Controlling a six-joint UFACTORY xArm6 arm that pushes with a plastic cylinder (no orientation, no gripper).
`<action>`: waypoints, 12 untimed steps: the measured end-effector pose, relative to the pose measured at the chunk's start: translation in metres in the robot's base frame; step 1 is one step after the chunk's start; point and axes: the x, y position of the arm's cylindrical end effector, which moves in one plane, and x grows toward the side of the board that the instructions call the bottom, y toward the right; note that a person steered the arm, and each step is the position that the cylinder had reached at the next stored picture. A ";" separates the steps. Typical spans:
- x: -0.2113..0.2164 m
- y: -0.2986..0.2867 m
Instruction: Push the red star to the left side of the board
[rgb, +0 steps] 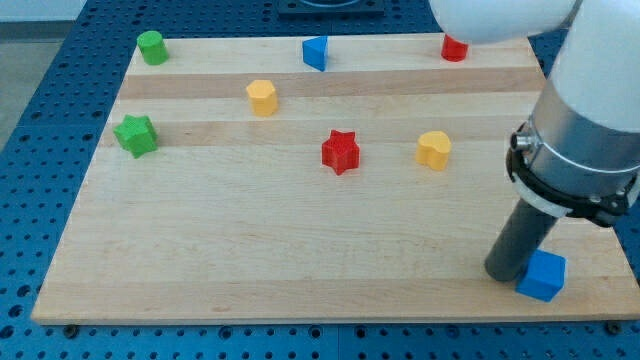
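Note:
The red star (340, 151) lies near the middle of the wooden board (250, 260), a little toward the view's top. My tip (507, 274) rests on the board at the view's lower right, far to the right of and below the star. It touches or nearly touches the left side of a blue cube (543, 275). The rod hangs from the white and grey arm at the view's right.
A yellow block (434, 149) lies right of the star and another yellow block (262, 97) up-left of it. A green star (135, 134) and a green cylinder (152, 47) are at the left. A blue block (316, 52) and a red block (454, 48) sit at the top edge.

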 end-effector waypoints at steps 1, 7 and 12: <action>0.000 -0.049; -0.102 -0.237; -0.155 -0.120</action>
